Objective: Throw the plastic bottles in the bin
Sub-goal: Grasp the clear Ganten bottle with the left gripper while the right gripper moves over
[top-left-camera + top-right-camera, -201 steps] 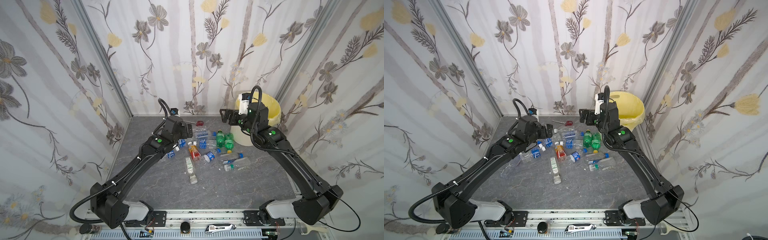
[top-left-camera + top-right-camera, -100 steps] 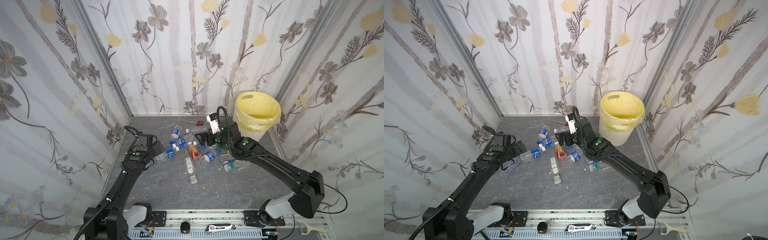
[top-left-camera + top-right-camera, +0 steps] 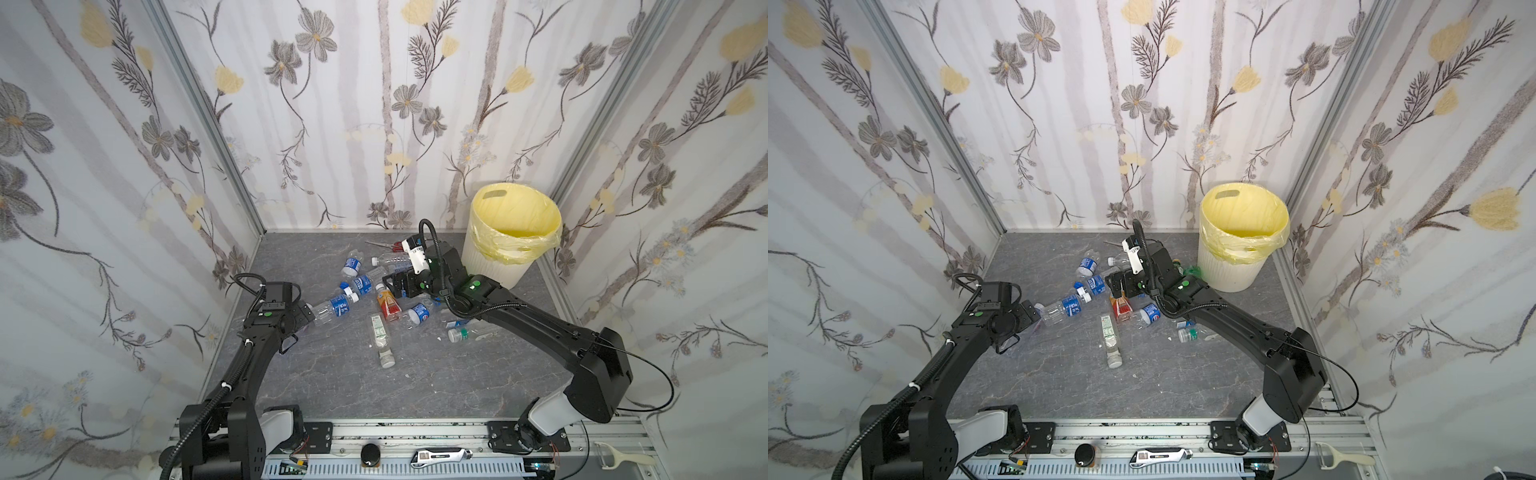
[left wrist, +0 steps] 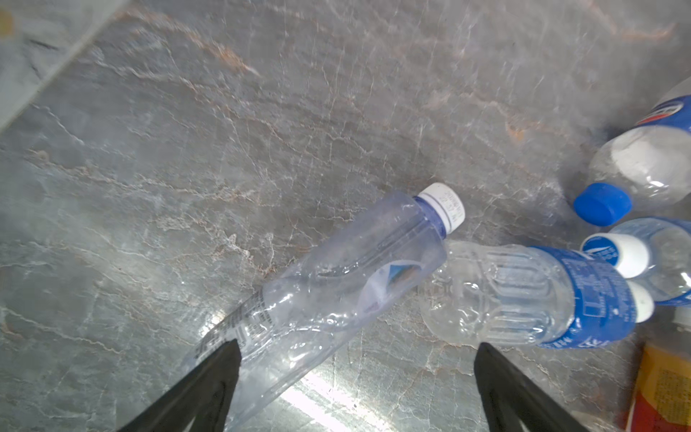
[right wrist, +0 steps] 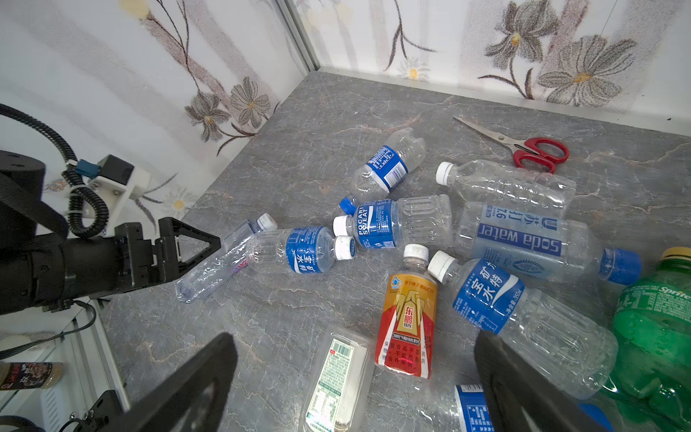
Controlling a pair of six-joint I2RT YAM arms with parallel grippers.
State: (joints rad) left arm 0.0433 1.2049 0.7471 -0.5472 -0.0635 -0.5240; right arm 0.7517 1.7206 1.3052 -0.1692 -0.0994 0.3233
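Gaping wide, the left jaws perhaps touch a clear bottle [image 4: 336,284]

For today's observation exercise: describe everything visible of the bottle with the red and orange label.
The bottle is plastic, with a white cap and a red and orange wrapper bearing Chinese characters. It lies on its side on the grey table, its cap beside the cap of a blue-labelled bottle. Nothing grips it.

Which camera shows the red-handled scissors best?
Right wrist view: the red-handled scissors lie whole and unobstructed. Both top views show tiny blades, handles mostly hidden behind the right arm. The left wrist view misses them.
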